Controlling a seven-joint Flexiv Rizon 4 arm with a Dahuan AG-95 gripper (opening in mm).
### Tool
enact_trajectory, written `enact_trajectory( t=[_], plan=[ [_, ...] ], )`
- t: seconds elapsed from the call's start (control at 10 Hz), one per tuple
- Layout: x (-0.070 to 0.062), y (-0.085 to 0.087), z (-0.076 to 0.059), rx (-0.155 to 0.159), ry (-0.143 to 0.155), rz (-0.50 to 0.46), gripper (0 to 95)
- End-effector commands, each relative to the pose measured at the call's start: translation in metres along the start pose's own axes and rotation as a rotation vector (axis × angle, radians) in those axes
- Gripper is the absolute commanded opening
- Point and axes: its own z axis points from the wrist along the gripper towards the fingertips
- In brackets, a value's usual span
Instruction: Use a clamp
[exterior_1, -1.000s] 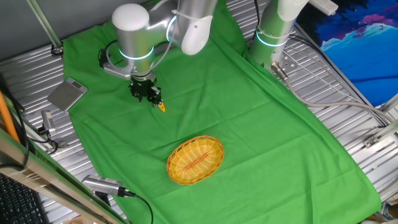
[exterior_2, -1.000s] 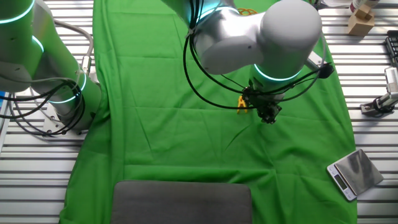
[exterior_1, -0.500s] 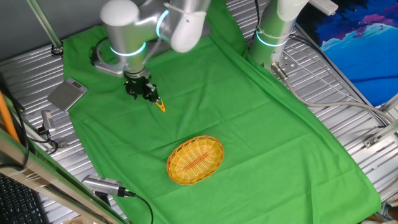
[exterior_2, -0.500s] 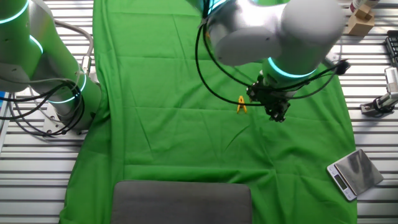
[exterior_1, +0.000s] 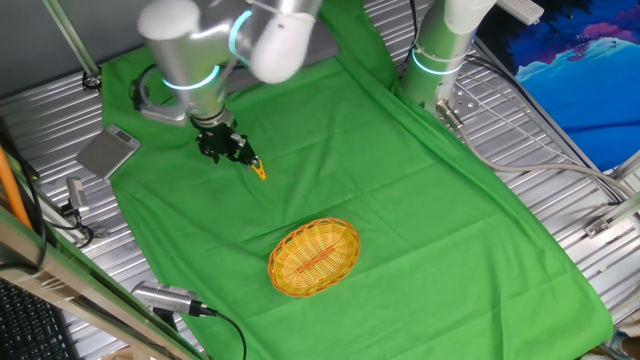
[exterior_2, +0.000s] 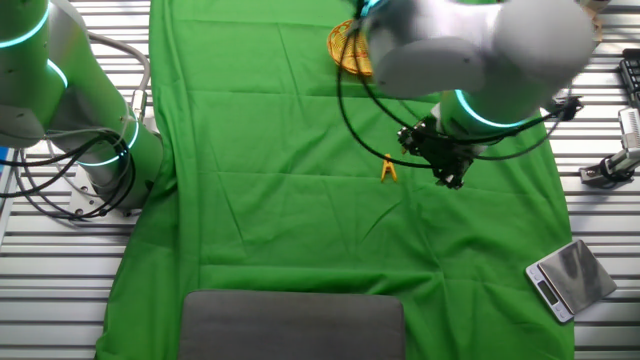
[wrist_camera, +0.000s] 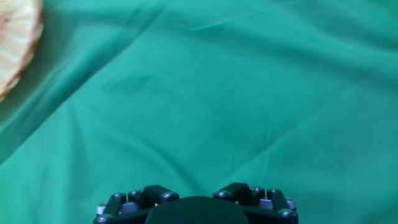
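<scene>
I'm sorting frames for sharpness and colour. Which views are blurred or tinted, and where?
One fixed view: arm housing above the gripper smeared by motion; clamp and basket sharp. The other fixed view: the same housing blurred, cloth crisp. Hand view: soft throughout, cloth tinted teal, basket edge washed out at top left.

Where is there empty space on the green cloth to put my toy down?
The widest bare stretch lies between the wicker basket and the robot base. The cloth right of the basket is also free. It is crowded around the small yellow clamp, where the gripper hangs close beside it.
</scene>
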Motion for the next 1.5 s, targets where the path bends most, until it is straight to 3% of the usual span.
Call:
enact_trajectory(
  t=[0.1,0.2,0.4,0.7,1.5],
  plan=[
    [-0.001,0.011,-0.004,-0.031,0.001,-0.185,57.0],
    [-0.002,0.012,-0.005,-0.031,0.004,-0.202,57.0],
    [-0.002,0.015,-0.011,-0.039,0.014,-0.327,57.0],
    [0.001,0.025,-0.010,-0.042,0.008,-0.425,57.0],
    [0.008,0.031,-0.002,-0.048,0.004,-0.498,57.0]
  ],
)
